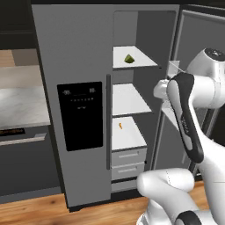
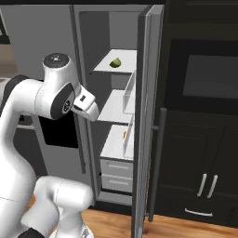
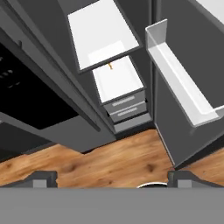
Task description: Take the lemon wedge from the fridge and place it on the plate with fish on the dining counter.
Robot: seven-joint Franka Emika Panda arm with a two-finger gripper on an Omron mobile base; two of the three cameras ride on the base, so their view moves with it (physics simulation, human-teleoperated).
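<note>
Left base view: no readable writing on fridge (image 1: 83, 66); hand (image 3: 112, 177) spread wide, empty.

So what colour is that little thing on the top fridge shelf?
The lemon wedge is yellow-green with a darker green rind, clearest in the left base view.

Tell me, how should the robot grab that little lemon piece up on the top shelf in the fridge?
Probably from the open front, the side facing the robot, since the lemon wedge sits on the top shelf with the fridge wall behind it. Pinch across its narrow sides, the open gripper straddling it, fingers level with the shelf. It is too small here to tell which way its rind faces.
</note>
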